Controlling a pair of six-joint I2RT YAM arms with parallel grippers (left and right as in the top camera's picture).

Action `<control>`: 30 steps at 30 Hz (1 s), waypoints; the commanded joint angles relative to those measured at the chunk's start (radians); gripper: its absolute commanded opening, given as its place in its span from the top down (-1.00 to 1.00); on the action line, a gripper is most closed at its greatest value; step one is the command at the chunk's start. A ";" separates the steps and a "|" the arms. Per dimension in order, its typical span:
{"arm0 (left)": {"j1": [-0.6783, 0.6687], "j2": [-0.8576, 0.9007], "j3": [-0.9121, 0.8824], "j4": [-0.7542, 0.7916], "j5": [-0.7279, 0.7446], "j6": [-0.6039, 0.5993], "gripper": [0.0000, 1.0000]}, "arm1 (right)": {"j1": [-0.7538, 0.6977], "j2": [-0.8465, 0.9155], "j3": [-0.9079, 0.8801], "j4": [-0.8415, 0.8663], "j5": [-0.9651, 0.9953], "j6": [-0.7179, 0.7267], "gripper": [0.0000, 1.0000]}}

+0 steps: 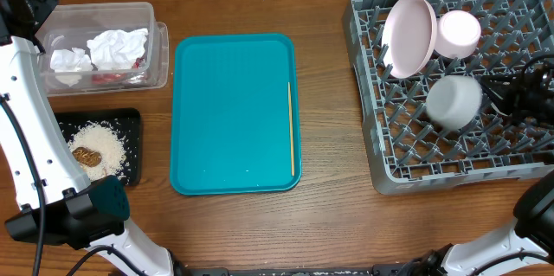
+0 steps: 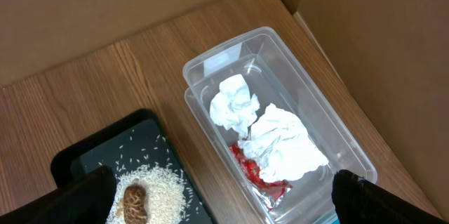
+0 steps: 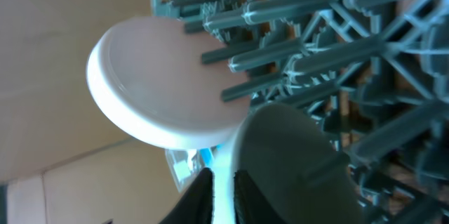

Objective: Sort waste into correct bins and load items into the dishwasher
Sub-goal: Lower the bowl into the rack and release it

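In the grey dishwasher rack (image 1: 381, 94) a pale pink plate (image 1: 409, 35) stands on edge, with a small pale cup (image 1: 457, 34) beside it. The grey-white bowl (image 1: 454, 101) lies on the pegs in front of them. My right gripper (image 3: 223, 196) is shut on the bowl (image 3: 295, 161), its rim filling the narrow gap between the fingers. My left gripper (image 2: 224, 208) hangs wide open and empty above the bins. The clear tub (image 2: 210, 55) holds white napkins (image 2: 280, 140) and a red wrapper (image 2: 252, 171). The black tray (image 2: 98, 150) holds rice crumbs (image 2: 165, 189) and a brown piece (image 2: 134, 201).
A large teal tray (image 1: 234, 112) lies at the table's middle with a thin wooden stick (image 1: 291, 129) along its right side. Cardboard walls rise behind the table. My left arm (image 1: 26, 138) runs down the left edge beside the black tray (image 1: 130, 120).
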 commanded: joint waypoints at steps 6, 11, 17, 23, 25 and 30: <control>-0.010 0.007 0.000 0.001 -0.005 -0.016 -1.00 | -0.008 -0.003 0.325 -0.201 0.316 0.032 0.45; -0.010 0.007 0.000 0.001 -0.005 -0.017 -1.00 | 0.020 -0.008 0.547 -0.382 0.464 0.021 0.48; -0.010 0.007 0.000 0.001 -0.005 -0.017 -1.00 | 0.161 -0.013 0.571 -0.569 0.577 -0.084 0.71; -0.010 0.007 0.000 0.001 -0.005 -0.016 -1.00 | 0.365 -0.013 0.467 -0.607 0.823 -0.082 0.88; -0.010 0.007 0.000 0.001 -0.005 -0.016 -1.00 | 0.412 -0.013 0.420 -0.589 0.862 -0.065 0.88; -0.010 0.007 0.000 0.001 -0.005 -0.017 -1.00 | 0.457 -0.013 0.293 -0.489 0.986 0.080 0.88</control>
